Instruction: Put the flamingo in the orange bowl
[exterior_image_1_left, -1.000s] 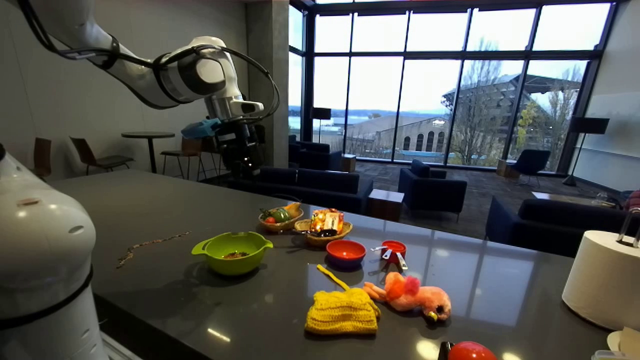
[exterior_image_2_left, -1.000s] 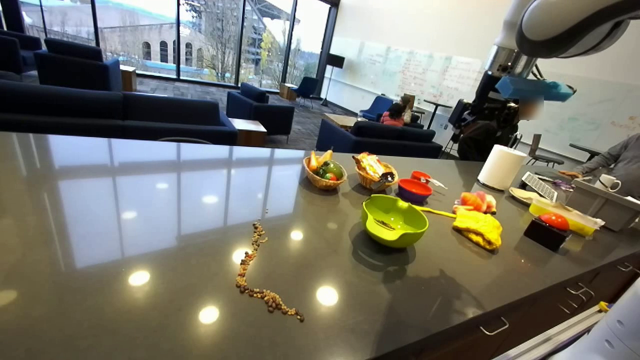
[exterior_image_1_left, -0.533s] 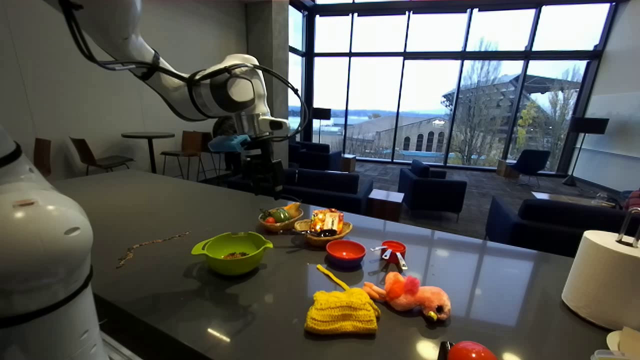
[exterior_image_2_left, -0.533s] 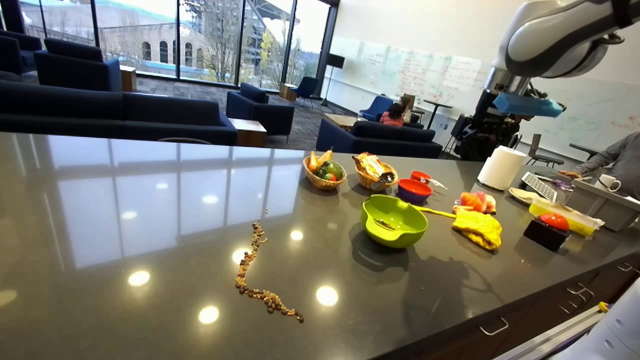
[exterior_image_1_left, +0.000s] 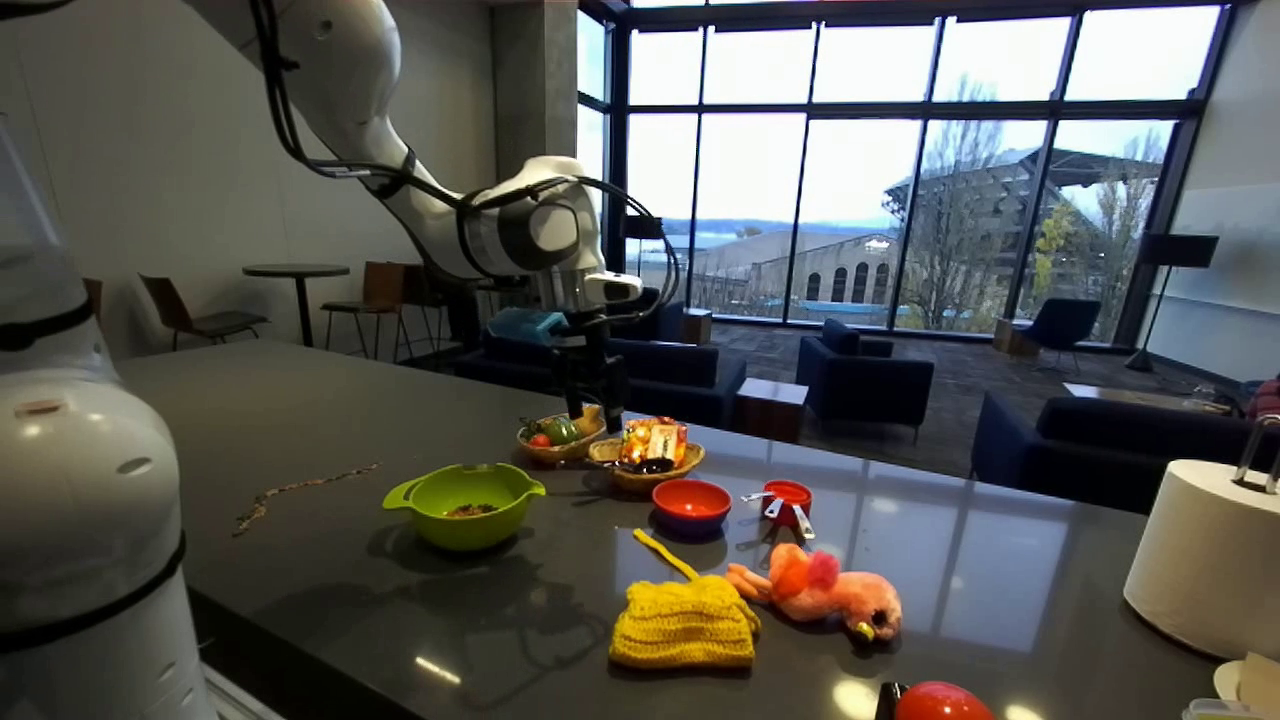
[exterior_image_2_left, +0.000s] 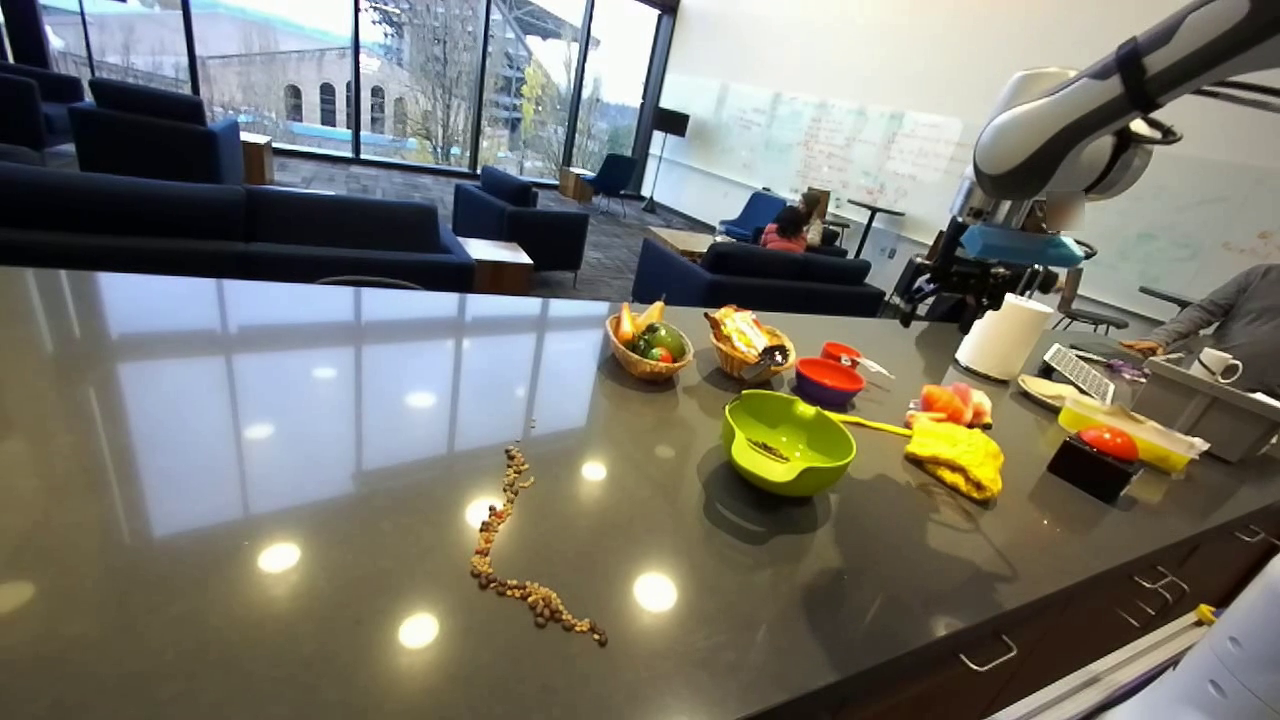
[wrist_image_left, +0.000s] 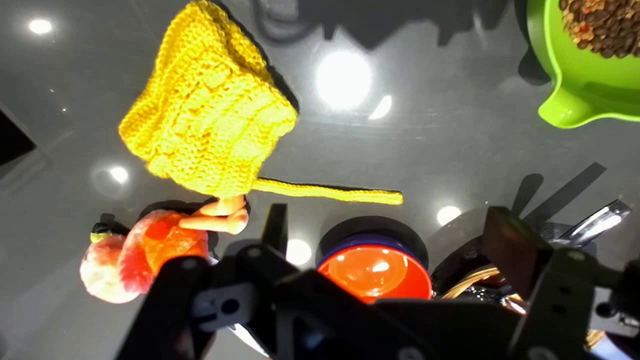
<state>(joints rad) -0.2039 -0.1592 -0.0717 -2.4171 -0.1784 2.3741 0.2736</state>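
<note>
White mug (exterior_image_2_left: 1214, 366) was seen only in an exterior view; plush flamingo (wrist_image_left: 162, 245) lay on worktop (wrist_image_left: 450, 160), below and off to one side of the spread gripper (wrist_image_left: 390, 227).

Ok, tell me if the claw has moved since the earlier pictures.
Yes: in an exterior view, the claw has moved down and rightward in the picture, judged against the green bowl.

Light source: daylight through the tall windows (exterior_image_1_left: 755, 60) beyond the green bowl (exterior_image_1_left: 430, 515) — upper rows washed near white. In an exterior view, the glossy counter (exterior_image_2_left: 640, 530) carries round glare spots (exterior_image_2_left: 655, 592) left of the green bowl; a broad shadow (exterior_image_2_left: 880, 590) spreads to its right. Wrist view: left of the green bowl, the yellow knit (wrist_image_left: 210, 125) and flamingo (wrist_image_left: 165, 235) are partly overexposed — the gripper (wrist_image_left: 388, 225), below it, is dark and slightly soft.
</note>
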